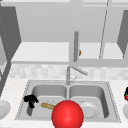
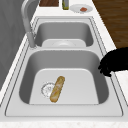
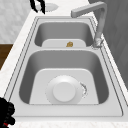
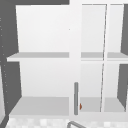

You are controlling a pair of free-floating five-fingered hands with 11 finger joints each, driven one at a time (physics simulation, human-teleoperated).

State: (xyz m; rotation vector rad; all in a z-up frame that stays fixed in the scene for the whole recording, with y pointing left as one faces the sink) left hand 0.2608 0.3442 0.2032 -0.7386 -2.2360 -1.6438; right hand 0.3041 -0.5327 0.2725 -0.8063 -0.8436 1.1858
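Pale desk carries a double steel sink with a faucet at its back rim and open white cabinet shelves above. At the left basin's front-left edge hovers the left hand, its fingers curled downward and gripping nothing; the left side view shows it over the basin's rim. Below it, on the left basin's floor, a bread loaf lies tilted, its middle at the drain's edge, apart from the hand. A white plate lies upside down in the right basin. The right hand sits at the desk's far right, closed on a small red thing. A red ball fills the foreground of the front view.
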